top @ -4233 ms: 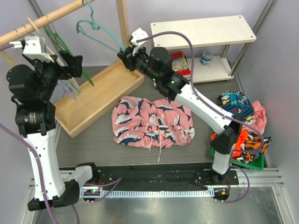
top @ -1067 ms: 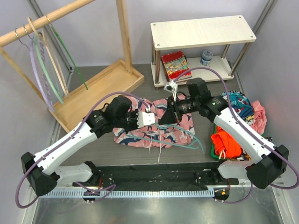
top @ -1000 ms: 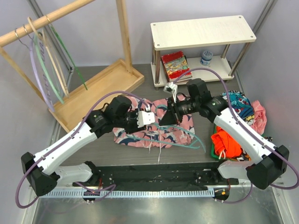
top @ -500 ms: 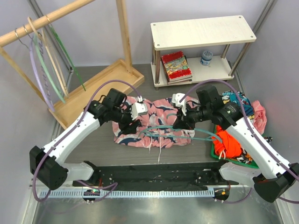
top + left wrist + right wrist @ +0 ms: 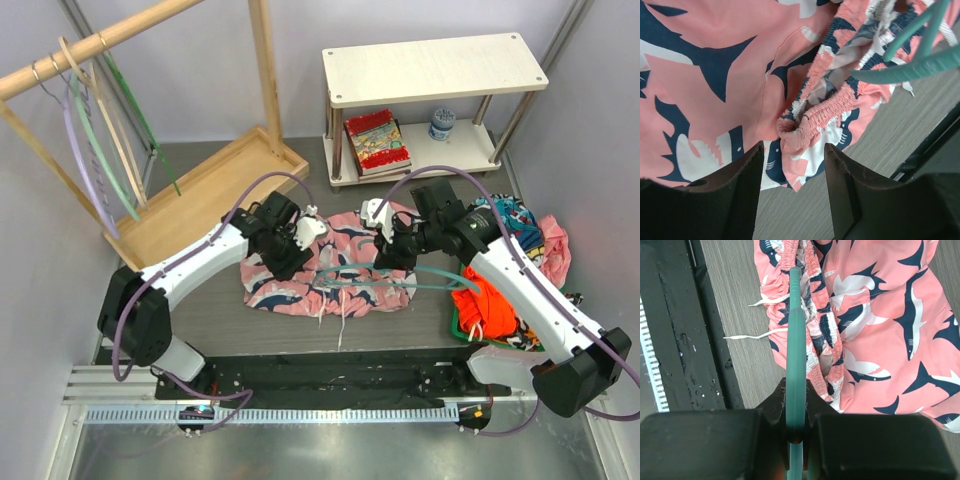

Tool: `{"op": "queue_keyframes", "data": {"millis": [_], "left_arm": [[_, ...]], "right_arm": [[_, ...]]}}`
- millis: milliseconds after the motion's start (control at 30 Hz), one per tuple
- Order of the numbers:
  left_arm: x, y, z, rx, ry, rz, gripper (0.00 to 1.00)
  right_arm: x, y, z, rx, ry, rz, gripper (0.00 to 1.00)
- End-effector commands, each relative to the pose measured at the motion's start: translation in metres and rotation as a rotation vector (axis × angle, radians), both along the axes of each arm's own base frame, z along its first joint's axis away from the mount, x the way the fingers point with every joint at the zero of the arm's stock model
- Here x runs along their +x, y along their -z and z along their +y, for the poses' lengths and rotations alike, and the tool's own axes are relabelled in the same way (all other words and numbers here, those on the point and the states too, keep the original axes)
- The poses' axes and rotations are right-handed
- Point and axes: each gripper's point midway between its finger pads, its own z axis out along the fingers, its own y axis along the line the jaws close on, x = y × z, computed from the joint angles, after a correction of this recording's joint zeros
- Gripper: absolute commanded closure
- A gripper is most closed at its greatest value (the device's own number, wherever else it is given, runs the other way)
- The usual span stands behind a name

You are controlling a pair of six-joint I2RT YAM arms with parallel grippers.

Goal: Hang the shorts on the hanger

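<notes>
Shorts [image 5: 270,292] lie flat on the worktop [image 5: 200,320]. Right gripper [image 5: 795,394]: jaws clamped on the hanger [image 5: 795,330], which we hold low so it feeds into the waistband. Left gripper [image 5: 792,155]: jaws apart, straddling the bunched waistband, likely to pinch it open.

The top camera looks down from behind my bases onto the whole counter [image 5: 220,315]. My wrist cameras hang close over the shorts [image 5: 350,238], looking past my left claw [image 5: 792,152] and right claw [image 5: 796,415]; all three views share the hanger [image 5: 445,273].
</notes>
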Motion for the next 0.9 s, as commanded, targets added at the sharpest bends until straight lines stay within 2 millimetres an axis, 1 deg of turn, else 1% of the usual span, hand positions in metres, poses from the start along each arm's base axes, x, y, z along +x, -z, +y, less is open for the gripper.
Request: {"op": "queue_keyframes", "data": {"millis": [0, 100, 200, 300, 400, 433, 500, 533, 567, 667, 767, 833, 867], "left_arm": [[0.024, 0.000, -0.003, 0.039, -0.146, -0.043, 0.48], [0.029, 0.012, -0.002, 0.078, -0.192, -0.026, 0.52], [0.034, 0.016, -0.002, 0.093, -0.219, -0.018, 0.55], [0.035, 0.019, -0.002, 0.108, -0.242, -0.008, 0.57], [0.031, 0.024, -0.001, 0.124, -0.241, 0.013, 0.58], [0.030, 0.027, -0.001, 0.134, -0.240, 0.021, 0.58], [0.025, 0.031, 0.001, 0.153, -0.227, 0.036, 0.61], [0.023, 0.030, 0.002, 0.156, -0.215, 0.041, 0.63], [0.019, 0.030, 0.000, 0.143, -0.200, 0.056, 0.67], [0.009, 0.028, -0.001, 0.136, -0.160, 0.077, 0.75], [0.002, 0.027, 0.000, 0.133, -0.137, 0.083, 0.81], [0.001, 0.025, -0.001, 0.129, -0.132, 0.085, 0.80], [0.000, 0.024, -0.001, 0.127, -0.131, 0.087, 0.77]], "right_arm": [[0.015, -0.012, 0.011, 0.048, -0.024, -0.071, 0.99], [0.024, -0.012, 0.016, 0.066, -0.010, -0.089, 0.99], [0.030, -0.013, 0.020, 0.076, -0.004, -0.085, 0.99], [0.029, -0.013, 0.022, 0.083, -0.011, -0.079, 0.99], [0.025, -0.005, 0.022, 0.078, -0.026, -0.057, 0.99], [0.022, 0.000, 0.021, 0.073, -0.033, -0.043, 0.99], [0.019, 0.004, 0.021, 0.069, -0.048, -0.024, 0.99], [0.017, 0.006, 0.021, 0.066, -0.055, -0.014, 0.99], [0.016, 0.007, 0.021, 0.066, -0.062, -0.008, 0.99], [0.008, 0.011, 0.021, 0.061, -0.088, 0.031, 0.99], [0.001, 0.010, 0.023, 0.067, -0.115, 0.062, 0.99], [-0.002, 0.007, 0.024, 0.078, -0.135, 0.067, 0.99], [-0.005, 0.006, 0.023, 0.077, -0.138, 0.076, 0.99]]}}
